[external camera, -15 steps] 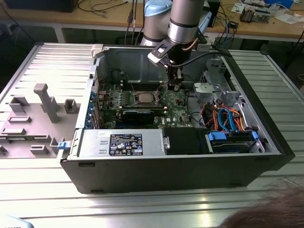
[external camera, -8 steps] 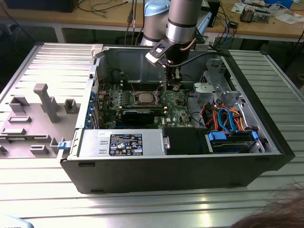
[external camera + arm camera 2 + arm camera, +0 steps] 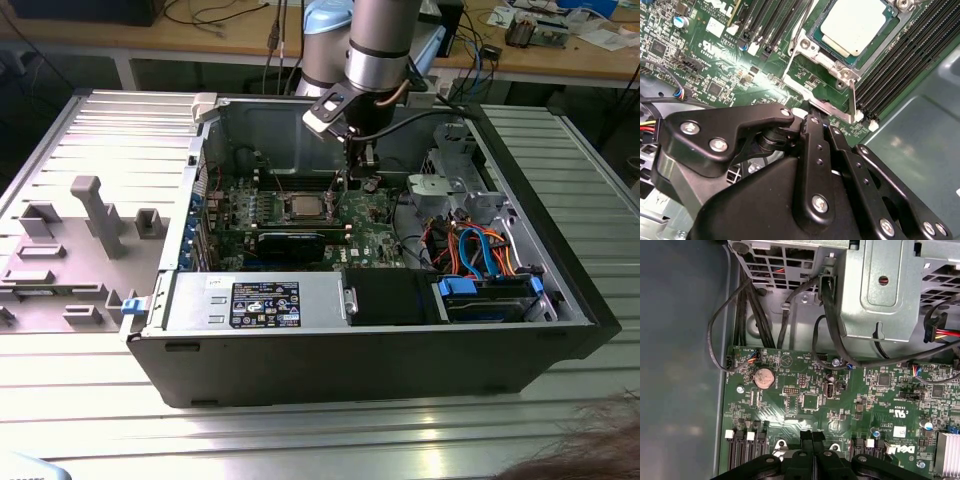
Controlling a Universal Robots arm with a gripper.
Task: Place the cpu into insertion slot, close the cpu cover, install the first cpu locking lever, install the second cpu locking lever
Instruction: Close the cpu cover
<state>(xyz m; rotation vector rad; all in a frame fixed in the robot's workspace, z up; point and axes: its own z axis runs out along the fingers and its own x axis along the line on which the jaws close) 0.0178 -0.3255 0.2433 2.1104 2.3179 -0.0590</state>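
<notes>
- Slatted alu table (image 3: 80, 400) carries the open PC case (image 3: 350, 360). A grey fixture tray (image 3: 60, 270) lies on the exterior view's left of it, w/ wooden benches (image 3: 200, 35) and cables behind.
- Arm reaches into the case from the far side. Gripper (image 3: 358, 160) hangs over the green motherboard (image 3: 370, 235), just to the exterior view's right of the socket.
- cpu (image 3: 303, 207) sits flat in the insertion slot (image 3: 805, 47), silvery face up. It is clearest to me in the second wrist view, cpu (image 3: 855, 25).
- cpu cover (image 3: 830, 56): the frame lies round the cpu and looks flat. I can't confirm it is fully seated.
- Wire lever (image 3: 790, 65) runs along the socket side. Second wire lever (image 3: 852, 100) is at the corner nearest the fingertips. Latched or not: can't tell.
- Gripper (image 3: 812, 435) in both wrist views: jaws pressed together, no gap, nothing btwn them. Tips are close to the socket's silver edge; contact unclear.
- First wrist view: coin cell (image 3: 764, 377), black cables (image 3: 822, 315) and drive cage (image 3: 880, 290) past the board edge.
</notes>
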